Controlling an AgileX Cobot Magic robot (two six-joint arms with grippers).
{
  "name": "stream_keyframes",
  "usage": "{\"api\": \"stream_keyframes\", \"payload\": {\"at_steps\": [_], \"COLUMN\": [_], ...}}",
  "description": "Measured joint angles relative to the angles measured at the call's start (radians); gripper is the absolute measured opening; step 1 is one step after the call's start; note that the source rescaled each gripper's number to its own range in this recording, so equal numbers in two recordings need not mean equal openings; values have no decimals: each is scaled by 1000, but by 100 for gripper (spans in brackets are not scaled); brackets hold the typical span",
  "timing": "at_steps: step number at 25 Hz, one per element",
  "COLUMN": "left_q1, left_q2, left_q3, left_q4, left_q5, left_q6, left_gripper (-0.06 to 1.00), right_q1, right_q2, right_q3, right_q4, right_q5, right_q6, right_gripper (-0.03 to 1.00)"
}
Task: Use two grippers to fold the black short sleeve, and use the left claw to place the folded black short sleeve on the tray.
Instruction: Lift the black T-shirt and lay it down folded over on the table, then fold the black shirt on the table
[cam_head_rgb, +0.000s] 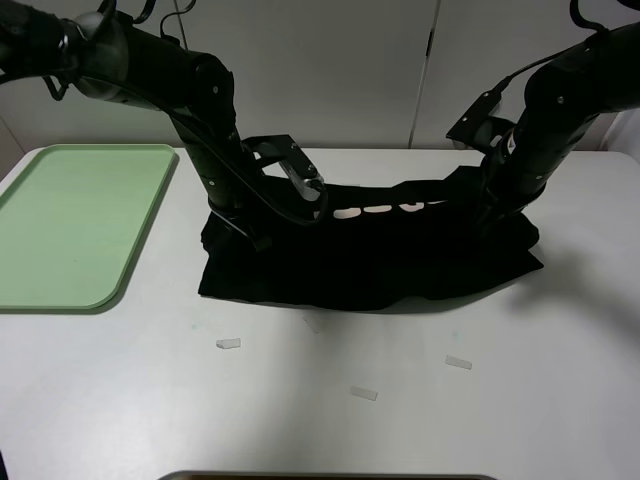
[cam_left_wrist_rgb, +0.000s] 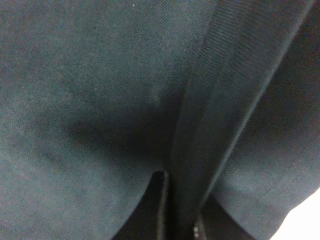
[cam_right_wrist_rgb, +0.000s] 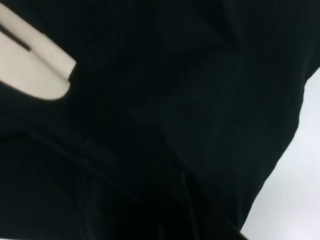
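Observation:
The black short sleeve (cam_head_rgb: 370, 262) hangs bunched in a wide band across the middle of the white table, white lettering (cam_head_rgb: 390, 209) showing along its upper edge. That edge sags between the two arms. My left gripper (cam_head_rgb: 233, 222) is well above the table at the shirt's left end, its jaws buried in cloth and shut on it. In the left wrist view, dark fabric (cam_left_wrist_rgb: 100, 100) fills the frame and both fingertips show pressed against a fold. My right gripper (cam_head_rgb: 493, 215) holds the right end up, also shut on the cloth (cam_right_wrist_rgb: 200, 125). The pale green tray (cam_head_rgb: 70, 225) sits at the far left.
Three small white paper strips (cam_head_rgb: 228, 343) (cam_head_rgb: 363, 393) (cam_head_rgb: 458, 362) lie on the table in front of the shirt. A dark object's edge (cam_head_rgb: 330, 477) shows at the near border. A white wall stands behind the table.

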Motion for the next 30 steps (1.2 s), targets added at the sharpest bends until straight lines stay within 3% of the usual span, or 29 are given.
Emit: {"api": "stream_keyframes", "payload": {"at_steps": [1, 3, 4, 5, 6, 7, 9, 18, 24, 30], "left_q1": [0, 7, 12, 14, 18, 20, 20, 20, 20, 20], "left_q2": [0, -1, -1, -1, -1, -1, -2, -54, -172, -359], "left_q3": [0, 7, 10, 13, 13, 13, 14, -22, -36, -36], "left_q4": [21, 56, 76, 90, 99, 102, 103, 103, 103, 103], "left_q5": [22, 53, 74, 83, 80, 76, 73, 100, 100, 109], "left_q6": [0, 0, -3, -9, -22, -30, -37, -51, -83, -215], "left_gripper": [8, 32, 46, 64, 78, 85, 94, 100, 100, 100], "right_q1": [0, -11, -15, -18, -22, -22, -22, -22, -22, -22], "right_q2": [0, -7, -13, -20, -28, -35, -39, -173, -347, -487], "right_q3": [0, 0, 0, 0, 0, 0, 0, 0, 0, 0], "right_q4": [-12, -27, -30, -33, -36, -42, -48, -37, 3, 89], "right_q5": [14, 50, 66, 77, 84, 86, 86, 109, 212, 283], "right_q6": [2, 9, 19, 33, 47, 56, 63, 68, 68, 69], "right_gripper": [3, 22, 39, 62, 78, 87, 96, 100, 100, 100]}}
